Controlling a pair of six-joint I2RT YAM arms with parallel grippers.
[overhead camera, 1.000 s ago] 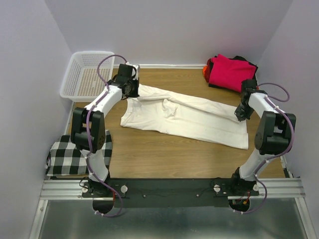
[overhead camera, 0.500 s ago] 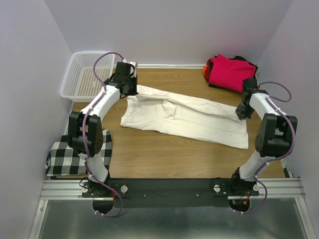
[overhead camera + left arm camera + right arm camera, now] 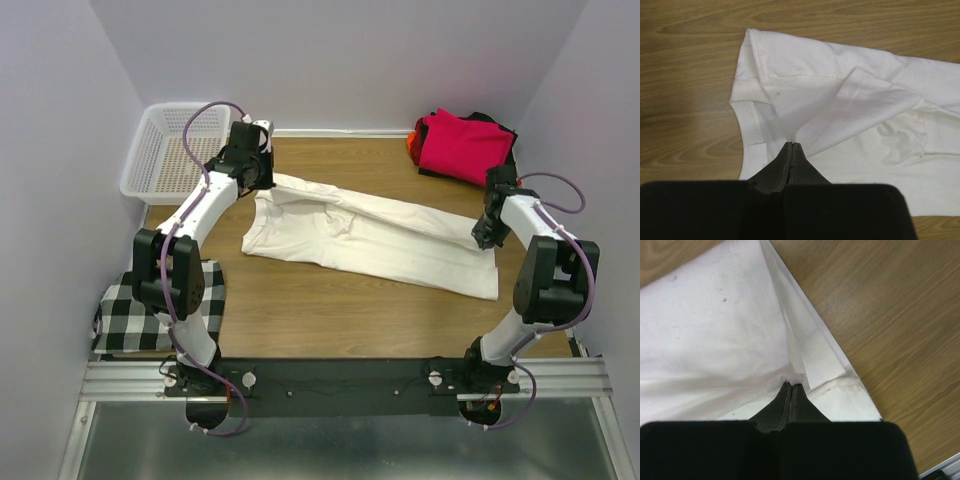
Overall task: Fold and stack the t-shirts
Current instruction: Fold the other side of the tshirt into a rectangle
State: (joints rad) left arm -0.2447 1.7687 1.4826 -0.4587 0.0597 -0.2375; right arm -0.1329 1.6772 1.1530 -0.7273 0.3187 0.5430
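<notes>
Cream t-shirt [image 3: 380, 240] lies across the middle of the tabletop [image 3: 330, 310] as a long band, already doubled lengthwise, collar end at 10 o'clock, hem end at 4 o'clock. Change over the last second: the far long edge at the collar end creeps toward 11 o'clock and reads tauter, while the near edge and the hem corner at 5 o'clock stay put on the wood. Cause is the left hand [image 3: 262, 178], pressed together on a raised pleat of fabric just beside the collar and drifting out toward 11 o'clock as that arm stretches. Left wrist view shows the tips nipping the pleat, with the sleeve folded over next to it. Right hand [image 3: 483, 236] is likewise pinching a ridge of cloth just inside the hem corner, and shifts only slightly. My read: with both ends gripped, the pair is tensioning the far edge ahead of the next fold, so the fold isn't made and the shirt isn't stackable yet. A slack wrinkle remains mid-chest, so more pull looks needed. Target pile sits at 1 o'clock: magenta-red t-shirt [image 3: 462, 143] on top, black t-shirt [image 3: 505, 135] and orange t-shirt [image 3: 411, 145] edges showing under it, well apart from the cream one. White mesh basket [image 3: 170, 150] at 10 o'clock off the tabletop edge, checked cloth [image 3: 130, 315] at 8 o'clock; neither touched.
</notes>
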